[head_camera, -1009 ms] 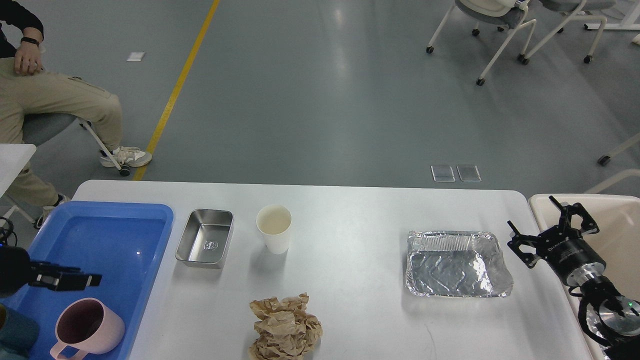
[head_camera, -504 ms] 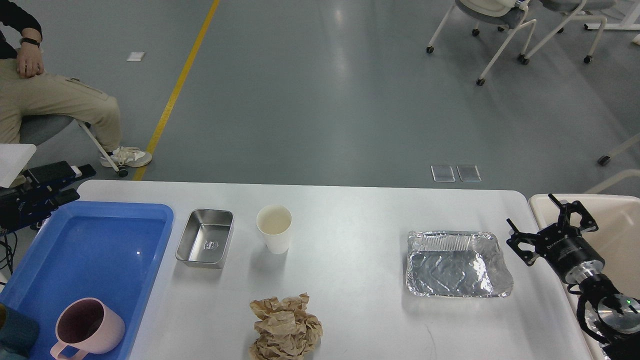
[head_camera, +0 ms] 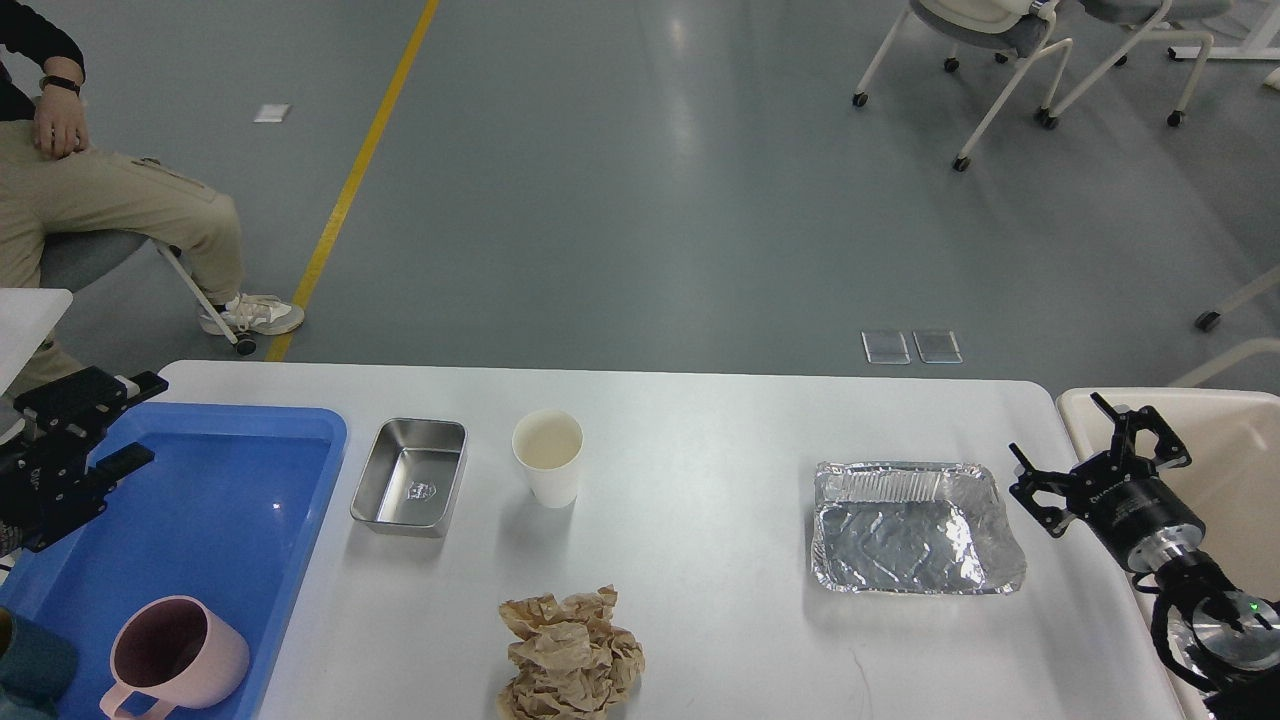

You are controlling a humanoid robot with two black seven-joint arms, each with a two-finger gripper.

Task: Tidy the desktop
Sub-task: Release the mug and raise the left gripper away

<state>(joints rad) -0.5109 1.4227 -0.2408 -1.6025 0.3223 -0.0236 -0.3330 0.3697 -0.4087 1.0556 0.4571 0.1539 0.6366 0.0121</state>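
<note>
Nearby, foil tray (head_camera: 915,527) flanks crumpled paper (head_camera: 570,655) on desktop (head_camera: 700,430).

The pink mug (head_camera: 175,655) is clipped by the bottom edge. The crumpled paper (head_camera: 570,655) is cut there too. The seated person (head_camera: 90,190) is cropped at the left.

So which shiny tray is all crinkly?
The foil tray on the desktop's right side; the steel tin near the paper cup is smooth.
</note>
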